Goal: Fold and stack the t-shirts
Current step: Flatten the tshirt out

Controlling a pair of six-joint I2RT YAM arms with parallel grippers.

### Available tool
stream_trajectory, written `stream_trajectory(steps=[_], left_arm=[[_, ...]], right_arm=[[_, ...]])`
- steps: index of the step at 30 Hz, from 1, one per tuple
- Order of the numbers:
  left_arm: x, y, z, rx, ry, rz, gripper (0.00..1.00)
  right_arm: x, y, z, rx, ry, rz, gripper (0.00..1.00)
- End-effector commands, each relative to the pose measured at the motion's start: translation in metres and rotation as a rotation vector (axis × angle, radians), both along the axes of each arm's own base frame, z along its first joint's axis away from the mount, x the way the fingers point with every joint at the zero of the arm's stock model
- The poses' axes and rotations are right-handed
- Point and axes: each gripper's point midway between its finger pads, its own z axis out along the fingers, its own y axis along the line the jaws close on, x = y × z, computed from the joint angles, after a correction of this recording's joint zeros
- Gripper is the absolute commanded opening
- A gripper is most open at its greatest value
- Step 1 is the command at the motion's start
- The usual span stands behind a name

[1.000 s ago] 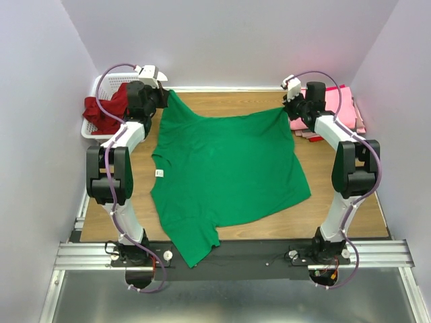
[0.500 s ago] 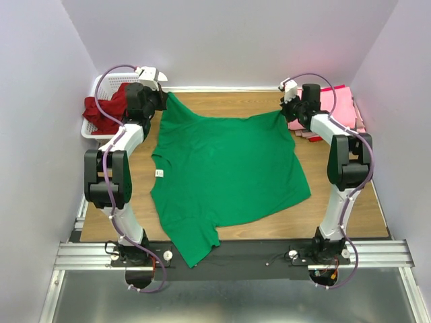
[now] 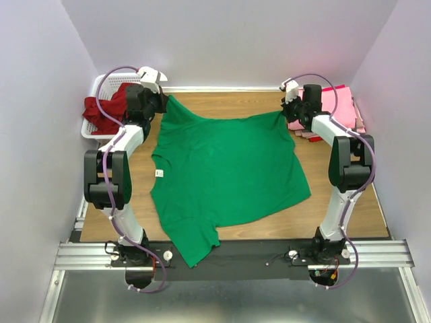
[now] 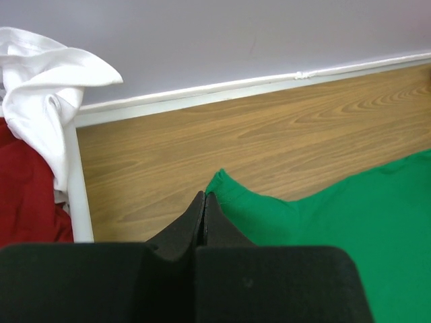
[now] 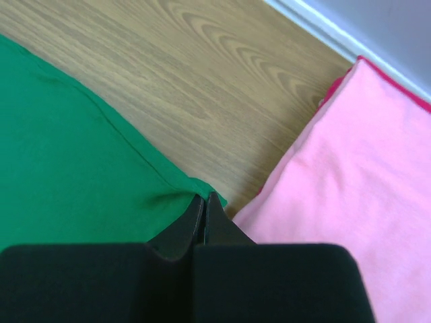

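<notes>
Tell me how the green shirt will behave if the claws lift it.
Probably floppy: the green shirt drapes over the table's near edge and puckers at the right claw. It may slip from the left claw, which pinches only a corner tip.

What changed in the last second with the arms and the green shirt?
The right arm's elbow swung slightly inward and the left arm's elbow a touch. Nothing taken or released: the right gripper and left gripper stayed shut on the far corners of the bright green cotton t-shirt, which stayed spread on the wooden table.
</notes>
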Motion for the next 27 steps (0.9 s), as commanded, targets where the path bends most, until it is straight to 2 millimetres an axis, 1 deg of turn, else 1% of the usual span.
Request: stream_trajectory(steps=[1,2,3,5,6,7,9,10,11,12,13,15,16,18,23,24,27], left_arm=[[-0.015,-0.006,0.016,0.022,-0.029,-0.039,0.0],[-0.017,-0.005,0.017,0.023,-0.031,-0.038,0.0],[-0.023,-0.005,0.024,0.026,-0.044,-0.039,0.0],[-0.029,-0.004,0.028,0.03,-0.052,-0.041,0.0],[-0.036,-0.005,0.028,0.031,-0.051,-0.045,0.0],[-0.04,-0.006,0.028,0.031,-0.052,-0.049,0.0],[-0.047,-0.006,0.023,0.03,-0.039,-0.05,0.0],[-0.052,-0.006,0.029,0.029,-0.049,-0.052,0.0],[-0.055,-0.006,0.028,0.029,-0.048,-0.053,0.0],[-0.06,-0.006,0.024,0.029,-0.039,-0.056,0.0],[-0.064,-0.006,0.029,0.027,-0.049,-0.057,0.0],[-0.072,-0.006,0.023,0.025,-0.032,-0.059,0.0],[-0.075,-0.006,0.026,0.026,-0.038,-0.057,0.0],[-0.082,-0.006,0.024,0.025,-0.03,-0.06,0.0],[-0.089,-0.004,0.018,0.026,-0.011,-0.048,0.0],[-0.091,-0.004,0.018,0.024,-0.011,-0.05,0.0],[-0.097,-0.004,0.022,0.025,-0.016,-0.05,0.0]], right_arm=[[-0.005,-0.013,0.035,-0.019,-0.072,-0.031,0.0],[-0.007,-0.015,0.04,-0.025,-0.081,-0.034,0.0],[-0.009,-0.016,0.041,-0.029,-0.083,-0.035,0.0],[-0.015,-0.018,0.036,-0.037,-0.072,-0.032,0.0],[-0.018,-0.018,0.038,-0.041,-0.077,-0.027,0.0],[-0.022,-0.019,0.033,-0.041,-0.064,-0.025,0.0],[-0.027,-0.015,0.033,-0.035,-0.062,-0.006,0.01],[-0.029,-0.014,0.033,-0.032,-0.061,0.001,0.01],[-0.031,-0.012,0.032,-0.03,-0.059,0.009,0.0],[-0.035,-0.012,0.028,-0.025,-0.047,0.013,0.0],[-0.036,-0.011,0.03,-0.022,-0.05,0.015,0.0],[-0.04,-0.011,0.024,-0.02,-0.036,0.019,0.0],[-0.041,-0.011,0.023,-0.021,-0.035,0.02,0.0],[-0.045,-0.008,0.018,-0.02,-0.022,0.033,0.0],[-0.047,-0.006,-0.002,-0.015,0.019,0.045,0.0],[-0.047,-0.008,-0.009,-0.019,0.033,0.039,0.0],[-0.048,-0.009,-0.018,-0.025,0.048,0.035,0.0]])
